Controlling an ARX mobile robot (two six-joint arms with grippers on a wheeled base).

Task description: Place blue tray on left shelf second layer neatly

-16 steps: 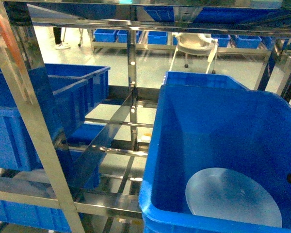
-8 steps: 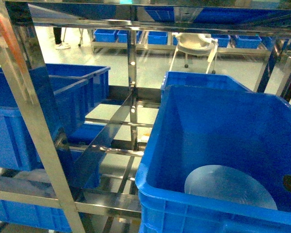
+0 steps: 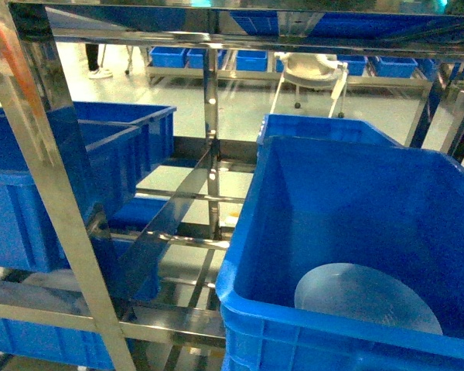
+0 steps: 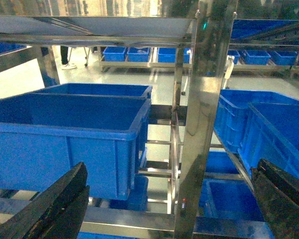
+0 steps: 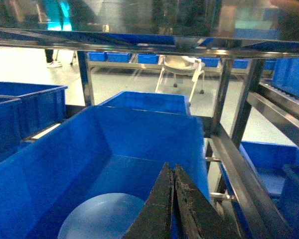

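Nothing is being carried yet: the blue tray [image 3: 367, 300] is lying flat inside the deep blue crate [image 3: 294, 232] at lower right. The right gripper [image 5: 173, 199] is being held pressed together above it, the left gripper [image 4: 169, 199] spread wide, empty. Grasping, lifting and shelving are all remaining.

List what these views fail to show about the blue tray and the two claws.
- Blue tray: near edge hidden by the crate's front wall, head view; right side covered by the right claw, right wrist view.
- Left claw: finger bases cut off by the bottom edge.
- Neither claw shows in the head view.
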